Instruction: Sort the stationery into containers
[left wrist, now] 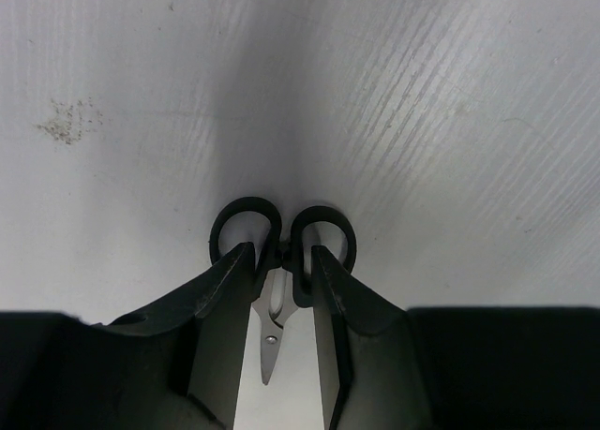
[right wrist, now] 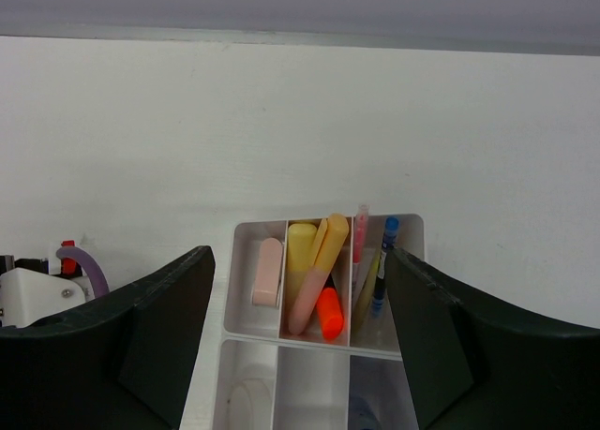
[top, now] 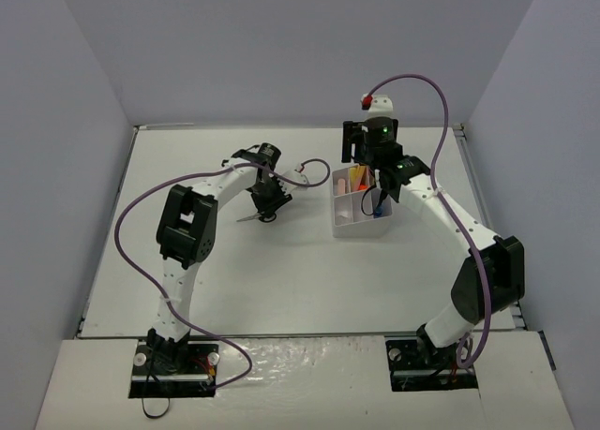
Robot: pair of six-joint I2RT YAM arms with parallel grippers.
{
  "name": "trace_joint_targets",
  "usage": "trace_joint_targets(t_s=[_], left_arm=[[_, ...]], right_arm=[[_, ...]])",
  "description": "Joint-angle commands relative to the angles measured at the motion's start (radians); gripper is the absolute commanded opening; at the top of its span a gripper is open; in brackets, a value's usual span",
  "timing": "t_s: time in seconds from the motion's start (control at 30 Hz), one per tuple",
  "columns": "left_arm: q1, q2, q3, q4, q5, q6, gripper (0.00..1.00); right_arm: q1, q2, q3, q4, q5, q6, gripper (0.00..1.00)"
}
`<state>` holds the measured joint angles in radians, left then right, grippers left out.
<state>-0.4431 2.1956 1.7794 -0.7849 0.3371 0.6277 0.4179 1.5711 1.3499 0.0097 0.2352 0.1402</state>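
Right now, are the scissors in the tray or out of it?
Out. The scissors sit between the fingers of the left end effector over the table, apart from the white tray.

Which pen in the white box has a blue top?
The thin pen at the right end of the white plastic tray. Its neighbour is pink-topped, and the fat highlighters are yellow and orange.

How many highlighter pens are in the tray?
3, all in the white plastic organiser tray, middle far compartment: pale yellow highlighter, leaning yellow-pink highlighter, orange highlighter; more may hide.
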Motion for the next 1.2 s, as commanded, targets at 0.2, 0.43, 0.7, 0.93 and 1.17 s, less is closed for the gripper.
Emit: trace_joint_targets(t_s=[0.2, 0.43, 0.7, 0.93, 1.17], left_arm=[[-0.024, -0.015, -0.046, 0.027, -0.043, 0.03, 0.29], [-0.032, 0.012, -0.055, 0.049, -0.055, 0.016, 0.02], [-0.013, -0.071, -0.032, 0.111, 0.052, -0.132, 0.0], [-0.003, -0.192, 0.022, 0.146, 0.104, -0.244, 0.0], [-0.002, -0.28, 0.035, 0.145, 0.094, -0.333, 0.0]], right_arm=[[-0.013, -0.067, 0.003, 0.033, 0.015, -0.003, 0.71], [-0.018, -0.08, -0.004, 0.032, 0.018, -0.002, 0.71], [-0.018, -0.08, 0.017, 0.007, -0.051, 0.035, 0.71], [-0.014, -0.063, 0.041, -0.004, -0.28, 0.157, 0.7], [0.015, -0.061, 0.017, 0.003, -0.43, 0.228, 0.68]])
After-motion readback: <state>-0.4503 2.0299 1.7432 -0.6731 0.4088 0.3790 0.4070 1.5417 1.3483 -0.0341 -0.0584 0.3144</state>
